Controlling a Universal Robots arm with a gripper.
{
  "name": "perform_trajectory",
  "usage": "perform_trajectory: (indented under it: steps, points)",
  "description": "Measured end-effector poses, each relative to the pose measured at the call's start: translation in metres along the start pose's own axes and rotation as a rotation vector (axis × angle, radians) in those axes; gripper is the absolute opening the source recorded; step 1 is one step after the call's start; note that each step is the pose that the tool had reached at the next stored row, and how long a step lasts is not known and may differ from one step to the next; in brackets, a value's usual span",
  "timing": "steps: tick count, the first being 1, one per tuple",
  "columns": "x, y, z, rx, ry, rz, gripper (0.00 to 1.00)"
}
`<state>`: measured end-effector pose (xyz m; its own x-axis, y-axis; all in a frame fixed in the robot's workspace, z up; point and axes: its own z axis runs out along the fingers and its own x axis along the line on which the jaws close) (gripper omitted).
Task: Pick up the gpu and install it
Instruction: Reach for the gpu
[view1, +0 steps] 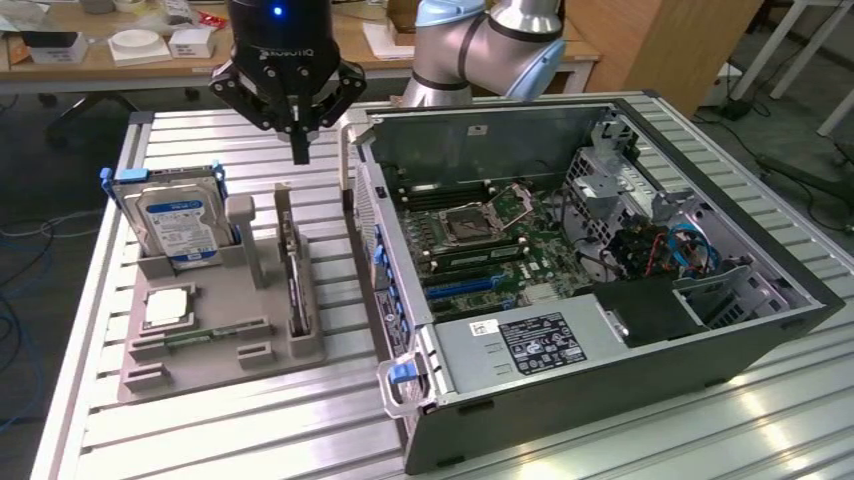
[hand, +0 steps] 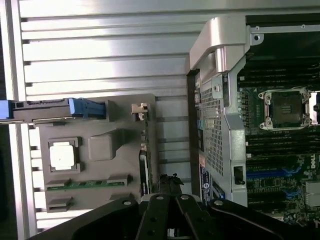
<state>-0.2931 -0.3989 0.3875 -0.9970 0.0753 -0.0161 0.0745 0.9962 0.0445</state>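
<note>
The gripper (view1: 300, 148) hangs above the far end of the gray holder tray (view1: 214, 375), fingers pressed together and holding nothing. The gpu (view1: 298, 298) stands edge-on in the tray's slot, apparently untouched, just beside the open computer case (view1: 641, 390).

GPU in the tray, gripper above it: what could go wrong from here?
1. The gripper hangs shut over the gpu; coming down like that, it might strike the card's top edge.
2. The gpu stands edge-on in a narrow slot of the tray, close beside the computer case; a skewed lift could jam it or knock the case wall.
</note>
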Motion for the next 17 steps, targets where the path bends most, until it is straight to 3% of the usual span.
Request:
perform_trajectory:
  steps: [17]
  points:
    - [0.020, -0.0016, 0.0012, 0.0004, 0.0047, 0.000, 0.10]
